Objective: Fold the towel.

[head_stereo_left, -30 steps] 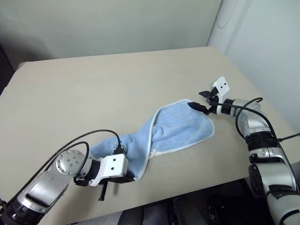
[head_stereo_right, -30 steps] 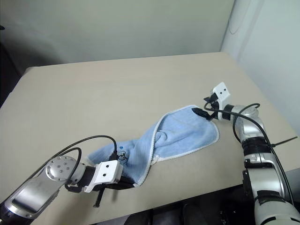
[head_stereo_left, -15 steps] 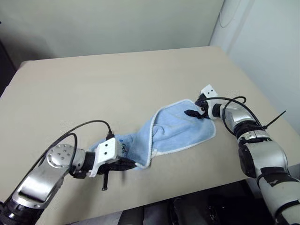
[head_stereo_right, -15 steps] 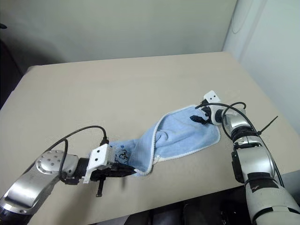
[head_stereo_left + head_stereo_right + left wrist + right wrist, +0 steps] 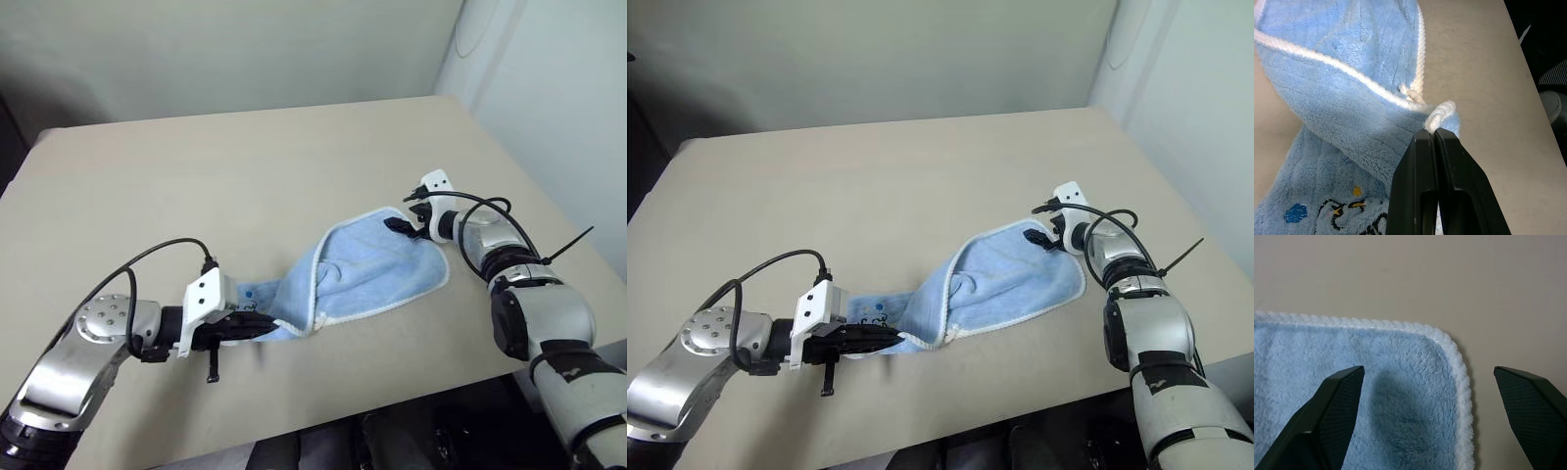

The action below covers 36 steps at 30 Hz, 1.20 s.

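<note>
Left eye view, towel [image 5: 367, 269]: light blue with white edging, it lies twisted on the beige desk [image 5: 216, 186], running from the near left corner up toward the right side.
Towel, right part: spread flat, with a rounded corner just under the right hand [image 5: 404, 217].
Towel, left part: bunched and narrow, lifted a little where the left hand [image 5: 260, 329] grips it.
Motif: a small dark embroidered drawing with a blue dot [image 5: 1295, 212] sits near the gripped end, seen in the left wrist view.
Left hand: the two black fingers [image 5: 1418, 181] are pressed together on the white corded edge of the towel; a loop of the cord sticks out just past the tips.
Right hand: the fingers [image 5: 1334, 401] stand wide apart, one over the blue cloth and the other over the bare desk, with the towel corner between them; they hold nothing.
Contact of right hand: I cannot tell whether the tips touch the cloth.
</note>
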Tool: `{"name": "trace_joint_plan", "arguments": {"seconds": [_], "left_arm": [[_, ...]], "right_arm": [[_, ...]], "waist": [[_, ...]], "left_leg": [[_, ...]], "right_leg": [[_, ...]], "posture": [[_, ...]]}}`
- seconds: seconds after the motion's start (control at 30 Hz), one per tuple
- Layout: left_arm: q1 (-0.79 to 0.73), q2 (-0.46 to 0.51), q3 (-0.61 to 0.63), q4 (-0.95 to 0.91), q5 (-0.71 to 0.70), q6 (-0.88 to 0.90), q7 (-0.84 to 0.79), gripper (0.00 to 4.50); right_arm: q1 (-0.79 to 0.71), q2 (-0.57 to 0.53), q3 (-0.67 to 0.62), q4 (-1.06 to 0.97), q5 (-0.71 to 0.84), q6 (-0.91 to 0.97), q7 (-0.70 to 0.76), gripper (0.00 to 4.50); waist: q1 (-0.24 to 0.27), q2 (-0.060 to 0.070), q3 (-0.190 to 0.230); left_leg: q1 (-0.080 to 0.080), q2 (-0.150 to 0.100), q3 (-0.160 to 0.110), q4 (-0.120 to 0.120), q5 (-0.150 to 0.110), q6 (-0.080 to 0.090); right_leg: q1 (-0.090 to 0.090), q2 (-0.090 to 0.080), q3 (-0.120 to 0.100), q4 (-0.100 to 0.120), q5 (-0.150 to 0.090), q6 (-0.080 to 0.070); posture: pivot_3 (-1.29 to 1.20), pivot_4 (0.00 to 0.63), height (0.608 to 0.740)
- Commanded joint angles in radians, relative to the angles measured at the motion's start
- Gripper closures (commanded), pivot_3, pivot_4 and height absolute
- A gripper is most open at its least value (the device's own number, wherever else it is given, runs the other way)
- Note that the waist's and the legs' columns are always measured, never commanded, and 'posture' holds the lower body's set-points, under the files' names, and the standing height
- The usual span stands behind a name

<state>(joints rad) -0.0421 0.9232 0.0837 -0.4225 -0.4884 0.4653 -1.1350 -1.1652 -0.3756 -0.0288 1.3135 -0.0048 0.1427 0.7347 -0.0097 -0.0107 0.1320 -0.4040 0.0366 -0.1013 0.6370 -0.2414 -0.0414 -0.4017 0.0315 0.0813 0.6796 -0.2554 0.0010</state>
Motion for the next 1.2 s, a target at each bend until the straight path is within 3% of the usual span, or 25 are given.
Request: {"name": "trace_joint_plan", "arguments": {"seconds": [0.03, 0.07, 0.17, 0.5, 0.63, 0.77, 0.97, 1.2], "left_arm": [[0.000, -0.001, 0.045, 0.006, -0.019, -0.002, 0.011, 4.49], [-0.001, 0.000, 0.049, 0.010, -0.021, -0.003, 0.012, 4.49], [0.002, 0.000, 0.063, 0.017, -0.022, -0.004, 0.018, 4.50], [0.035, -0.008, 0.089, 0.010, -0.035, -0.001, 0.042, 4.50], [0.039, -0.006, 0.089, 0.009, -0.039, -0.003, 0.046, 4.50], [-0.020, -0.085, 0.230, 0.058, -0.170, 0.058, 0.150, 4.50], [-0.237, -0.186, 0.488, 0.223, -0.427, 0.206, 0.417, 4.50], [-0.426, -0.218, 0.481, 0.379, -0.412, 0.192, 0.553, 4.50]], "right_arm": [[-0.024, 0.010, -0.010, -0.001, -0.012, -0.014, -0.027, 0.00], [-0.023, 0.014, -0.005, 0.000, -0.018, -0.019, -0.031, 0.00], [-0.019, 0.026, -0.003, 0.004, -0.029, -0.028, -0.048, 0.88], [-0.015, 0.042, -0.050, 0.008, -0.009, -0.011, -0.071, 4.41], [-0.015, 0.043, -0.057, 0.008, -0.014, -0.009, -0.071, 4.47], [-0.021, 0.017, -0.060, -0.010, -0.015, -0.049, -0.059, 4.47], [-0.049, -0.059, -0.134, -0.049, 0.058, -0.074, -0.005, 4.47], [-0.089, -0.090, -0.168, -0.083, 0.082, -0.111, -0.035, 4.47]], "waist": [[-0.001, 0.000, 0.000], [-0.002, 0.000, 0.000], [-0.003, 0.000, 0.000], [-0.006, 0.000, 0.000], [-0.007, 0.000, 0.000], [-0.007, 0.000, 0.000], [0.001, 0.000, 0.000], [-0.003, 0.000, 0.000]], "left_leg": [[0.000, 0.000, 0.000, 0.000, 0.000, 0.000], [0.000, 0.000, 0.000, 0.000, 0.000, 0.000], [-0.001, 0.000, 0.000, 0.000, 0.000, 0.000], [-0.001, 0.000, 0.000, 0.000, 0.000, 0.000], [-0.001, 0.000, 0.000, 0.000, 0.000, 0.000], [-0.001, 0.000, 0.000, 0.000, 0.000, 0.000], [-0.001, 0.000, 0.001, 0.001, 0.001, -0.002], [0.000, 0.000, 0.001, 0.000, 0.006, -0.006]], "right_leg": [[0.000, 0.000, 0.000, 0.000, 0.000, 0.000], [0.000, 0.000, 0.000, 0.000, 0.000, 0.000], [-0.001, 0.000, 0.000, 0.000, 0.000, 0.000], [-0.001, 0.000, 0.000, 0.000, 0.000, 0.000], [-0.001, 0.000, 0.000, 0.000, 0.000, 0.000], [-0.001, 0.000, 0.000, 0.000, 0.000, 0.000], [0.000, 0.000, -0.001, 0.001, 0.000, 0.000], [0.000, 0.000, 0.000, 0.000, 0.000, 0.000]], "posture": [[0.00, 0.150, 0.740], [0.00, 0.150, 0.740], [0.00, 0.150, 0.740], [0.00, 0.150, 0.740], [0.00, 0.150, 0.740], [0.00, 0.150, 0.740], [0.00, 0.150, 0.740], [0.00, 0.150, 0.740]]}}
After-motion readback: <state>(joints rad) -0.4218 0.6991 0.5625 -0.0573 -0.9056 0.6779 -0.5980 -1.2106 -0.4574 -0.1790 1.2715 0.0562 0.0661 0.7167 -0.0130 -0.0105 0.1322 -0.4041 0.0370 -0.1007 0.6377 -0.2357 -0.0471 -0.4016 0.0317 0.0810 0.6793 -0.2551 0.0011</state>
